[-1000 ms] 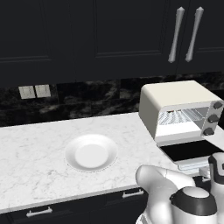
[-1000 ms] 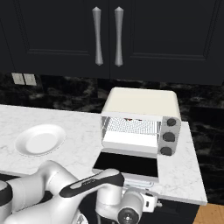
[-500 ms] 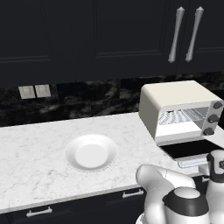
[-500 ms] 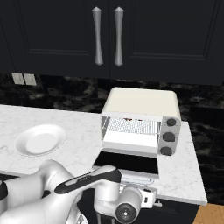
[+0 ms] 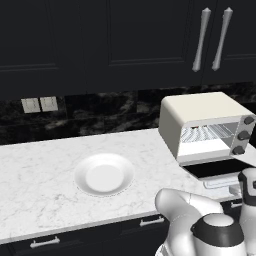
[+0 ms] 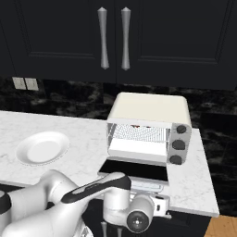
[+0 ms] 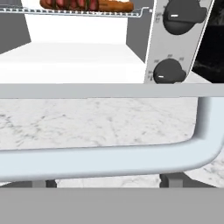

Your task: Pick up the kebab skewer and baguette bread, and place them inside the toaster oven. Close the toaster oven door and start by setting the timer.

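Observation:
The cream toaster oven (image 5: pixel 200 112) (image 6: pixel 152 109) stands on the marble counter. Its door (image 5: pixel 217 168) (image 6: pixel 134 170) is open, tilted a little up from flat. On the wire rack inside, the kebab skewer (image 7: pixel 70 4) lies end to end with the orange-brown baguette bread (image 7: pixel 116 6). My gripper (image 7: pixel 109 183) is open, low at the counter's front edge. Its two fingertips stand wide apart just beneath the door's pale bar handle (image 7: pixel 109 157) (image 6: pixel 148 187), which runs across close in front of them. Three dark knobs (image 7: pixel 179 15) show on the oven's right panel.
A white plate (image 5: pixel 104 175) (image 6: pixel 42 148) sits on the counter left of the oven. Dark upper cabinets with long handles (image 6: pixel 113 37) hang above. The counter's right end lies just past the oven.
My hand has shifted only slightly beneath the door's handle. The door has been raised a little and the food has not moved.

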{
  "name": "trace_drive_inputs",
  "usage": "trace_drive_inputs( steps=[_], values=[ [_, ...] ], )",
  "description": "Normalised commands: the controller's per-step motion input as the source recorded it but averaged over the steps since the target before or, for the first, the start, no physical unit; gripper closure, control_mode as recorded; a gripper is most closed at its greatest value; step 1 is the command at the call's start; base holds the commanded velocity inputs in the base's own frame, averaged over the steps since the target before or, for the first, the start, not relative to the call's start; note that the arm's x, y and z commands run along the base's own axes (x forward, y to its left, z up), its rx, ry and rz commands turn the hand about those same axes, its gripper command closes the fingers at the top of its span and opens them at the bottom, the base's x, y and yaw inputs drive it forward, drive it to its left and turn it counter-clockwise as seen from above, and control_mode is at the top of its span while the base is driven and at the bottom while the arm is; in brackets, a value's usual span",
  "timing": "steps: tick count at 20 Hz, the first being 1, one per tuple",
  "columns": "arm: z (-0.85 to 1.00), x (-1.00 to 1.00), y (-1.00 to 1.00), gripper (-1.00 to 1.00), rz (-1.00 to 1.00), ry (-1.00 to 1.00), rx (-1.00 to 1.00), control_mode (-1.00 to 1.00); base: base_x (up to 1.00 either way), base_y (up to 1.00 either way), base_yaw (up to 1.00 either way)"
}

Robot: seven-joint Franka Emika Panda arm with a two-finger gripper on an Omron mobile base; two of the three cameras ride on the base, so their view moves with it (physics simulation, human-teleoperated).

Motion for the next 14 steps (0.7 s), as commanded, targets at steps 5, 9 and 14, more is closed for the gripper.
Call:
trace_drive_inputs(
  steps=[5, 9, 14],
  values=[
    [0.05, 0.44, 0.18, -1.00, 0.00, 0.00, 0.00, -1.00, 0.00, 0.00, 0.00],
    [0.07, 0.43, 0.20, -1.00, 0.00, 0.00, 0.00, -1.00, 0.00, 0.00, 0.00],
    [0.14, 0.36, 0.22, -1.00, 0.00, 0.00, 0.00, -1.00, 0.00, 0.00, 0.00]
  ],
)
